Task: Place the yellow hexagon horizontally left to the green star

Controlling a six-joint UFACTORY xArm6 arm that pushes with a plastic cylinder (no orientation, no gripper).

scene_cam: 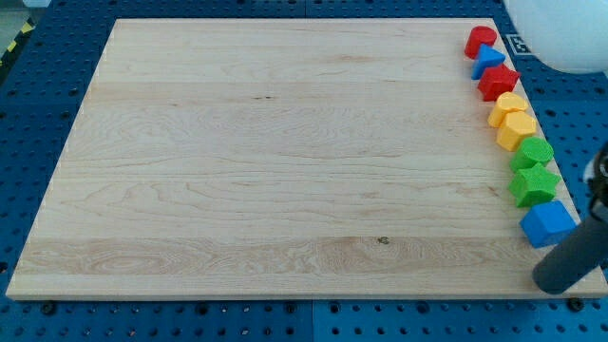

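My tip itself shows: a dark rod [568, 264] enters at the lower right corner, its rounded end at the desk's [285, 171] edge; there is no hand to open or clench, just this rod, touching nothing I can make out. Nearest it, at about 11 o'clock, sits the blue cube [547, 224]. Beyond that, along the right edge toward 12, come the green star [533, 184] and a second green block [533, 151], touching. Next up is the yellow hexagon [517, 130], touching another yellow block [508, 106] behind it. Farthest are a red star [498, 83], a blue triangle [488, 60] and a red block [481, 41]. The hexagon lies at roughly 11 o'clock from the rod, past both greens; the star's 9 o'clock side is bare board, so I judge the hexagon must be pushed out leftward and then down level with the star.
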